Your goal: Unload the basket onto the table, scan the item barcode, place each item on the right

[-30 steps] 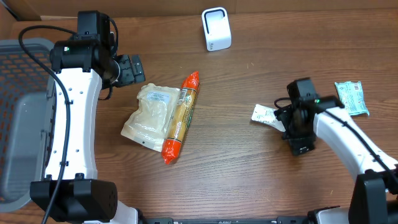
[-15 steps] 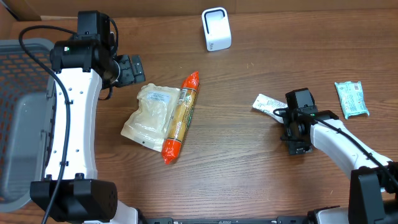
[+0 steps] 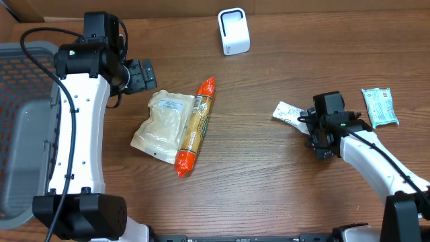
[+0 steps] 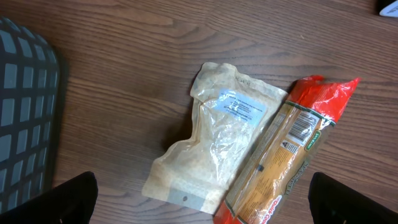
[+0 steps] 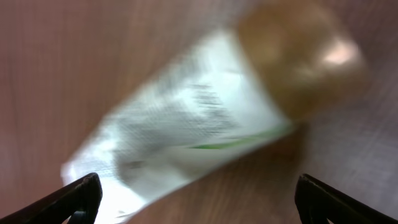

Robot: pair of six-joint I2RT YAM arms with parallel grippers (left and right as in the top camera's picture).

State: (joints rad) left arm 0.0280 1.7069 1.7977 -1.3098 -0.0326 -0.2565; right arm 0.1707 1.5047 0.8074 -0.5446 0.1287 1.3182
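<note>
A clear pouch [image 3: 161,124] with a white label and a long red-ended package [image 3: 194,125] lie side by side at the table's middle left. My left gripper [image 3: 143,74] hangs open above and to the left of them. In the left wrist view the pouch [image 4: 217,140] and the package [image 4: 283,165], whose barcode faces up, lie between my left gripper's [image 4: 211,208] wide-apart fingers. A small white packet [image 3: 287,111] lies just left of my right gripper [image 3: 314,126]. The right wrist view is blurred, with the packet [image 5: 180,124] close below my open right gripper [image 5: 202,205]. The white scanner [image 3: 233,31] stands at the back.
A grey mesh basket [image 3: 23,128] fills the left edge, also in the left wrist view [image 4: 25,112]. A green-and-white packet [image 3: 379,106] lies at the far right. Brown cardboard runs along the back edge.
My right wrist has shifted toward the back, still close above the small white packet, which now lies a little farther back. The left arm and the two larger items have not moved.
</note>
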